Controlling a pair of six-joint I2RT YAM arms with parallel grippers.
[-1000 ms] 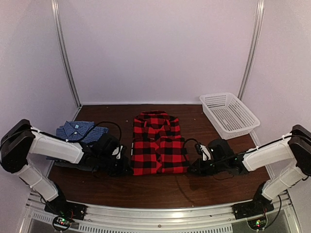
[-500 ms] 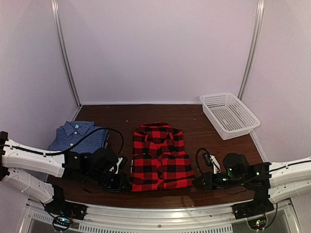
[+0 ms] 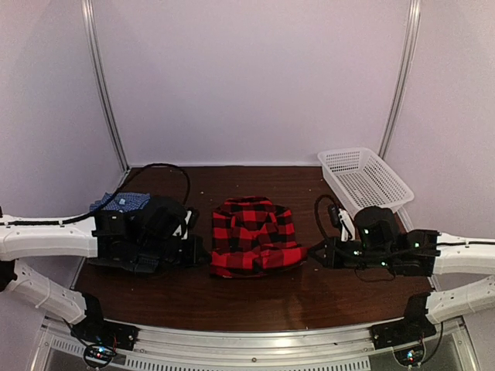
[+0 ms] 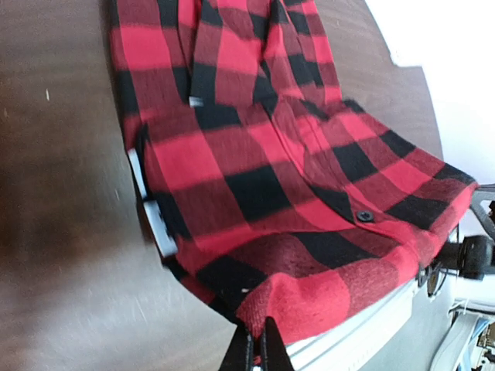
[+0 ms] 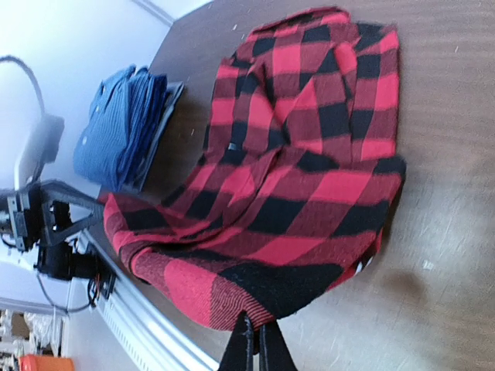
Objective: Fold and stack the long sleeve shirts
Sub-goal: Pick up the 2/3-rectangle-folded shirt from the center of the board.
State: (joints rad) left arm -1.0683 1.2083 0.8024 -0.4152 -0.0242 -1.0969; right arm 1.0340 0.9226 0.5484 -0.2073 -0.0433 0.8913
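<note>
**Both hem corners pinched, plaid shirt mid-fold**

From above: the red-and-black buffalo plaid button-up shirt (image 3: 257,234) sits mid-table on the dark brown wooden table (image 3: 255,297), collar end away from the arm bases. Its near hem is bunched and raised. The left gripper (image 3: 204,253) is at the shirt's left hem corner and the right gripper (image 3: 312,255) at the right one. Both arms reach in low and nearly level from the sides, wrists turned inward and facing each other. A corner each should keep the hem taut and square, which looks like a bottom-to-collar fold in progress. The blue fine-checked shirt (image 3: 121,202) lies folded at the left, half hidden behind the left arm. The white plastic mesh basket (image 3: 363,179) stands well apart at the back right.

Left wrist: the fingers are pressed together on the red hem edge, and the cloth drapes away from them down to the wood.

Right wrist: same story here, with the pincer clamped on the opposite hem corner. The hem sags between the two grips, while the collar end lies flat. The blue shirt sits folded beyond the plaid one.
</note>
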